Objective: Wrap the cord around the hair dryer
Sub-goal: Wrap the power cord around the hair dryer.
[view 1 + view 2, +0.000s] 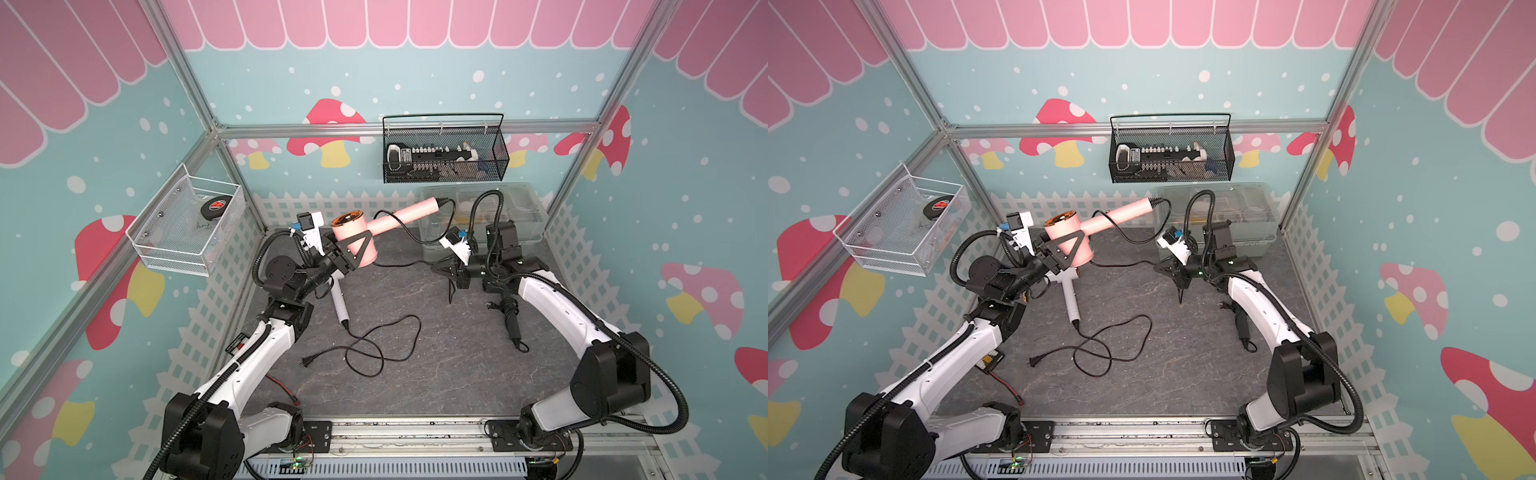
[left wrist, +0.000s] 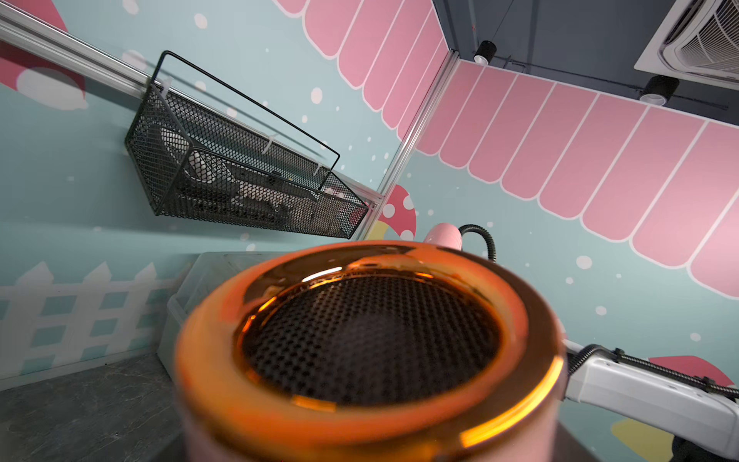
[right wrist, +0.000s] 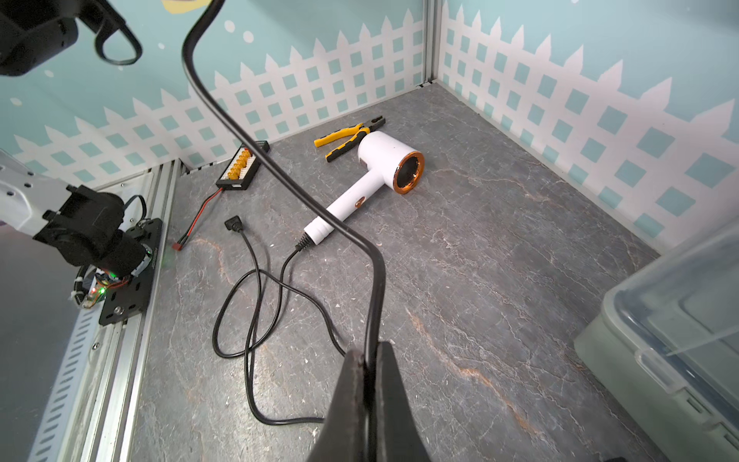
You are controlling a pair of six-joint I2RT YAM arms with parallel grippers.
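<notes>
Hanging clear of the table (image 1: pixel 436 374), the pink dryer (image 1: pixel 409 214) is clamped by its barrel in the left gripper (image 1: pixel 355 251), with the handle pointed to the right. Its cord (image 1: pixel 405 262) is pinched in the closed jaws of the right gripper (image 1: pixel 449 275), low and well apart from the handle.

The round, glossy barrel could be twisted in the left jaws if the cord is drawn taut, since the handle sticks out like a lever. The thin cord could be lost from the right jaws while it is swung around the handle. Slack could also be caught on the white dryer (image 3: pixel 380 160) or its loose lead (image 3: pixel 288 257) lying below.

No brand or writing can be read on either dryer. A red logo on the disc (image 1: pixel 215 204) in the white basket (image 1: pixel 166 232) cannot be made out.
</notes>
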